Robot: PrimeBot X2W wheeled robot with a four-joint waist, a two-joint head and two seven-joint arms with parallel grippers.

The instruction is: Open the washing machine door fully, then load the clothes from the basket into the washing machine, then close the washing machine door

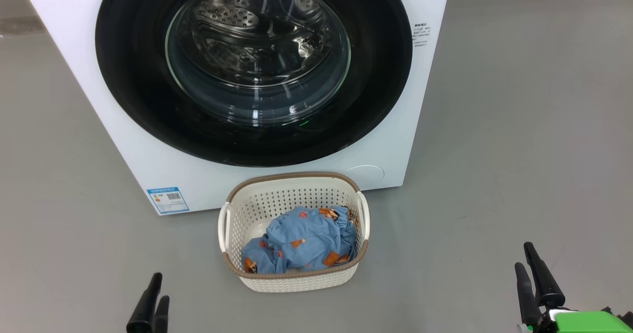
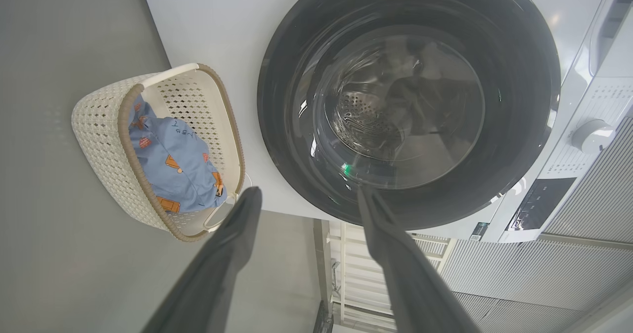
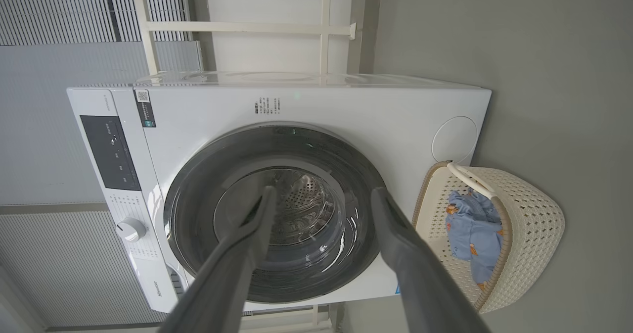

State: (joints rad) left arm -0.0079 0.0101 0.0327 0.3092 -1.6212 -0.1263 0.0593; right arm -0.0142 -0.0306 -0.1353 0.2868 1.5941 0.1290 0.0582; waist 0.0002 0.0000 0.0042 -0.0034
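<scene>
The white washing machine (image 1: 123, 145) stands ahead with its black-rimmed door (image 1: 133, 90) shut flat against the front; the steel drum shows through the glass. On the floor before it sits the cream basket (image 1: 296, 281) holding the light blue clothes (image 1: 301, 241). My left gripper (image 1: 159, 286) is low at the left, well short of the basket, and its fingers (image 2: 232, 239) stand apart with nothing between them. My right gripper (image 1: 524, 256) is low at the right, open and empty too. The door (image 3: 198, 214), basket (image 3: 529, 214) and clothes (image 3: 472, 231) also show in the right wrist view.
Grey floor (image 1: 519, 125) spreads around the machine and basket. A blue label (image 1: 168, 200) is stuck at the machine's lower left corner. The control panel with a round knob (image 3: 131, 229) runs along the machine's top. A pale slatted wall and a white frame (image 3: 237, 26) stand behind it.
</scene>
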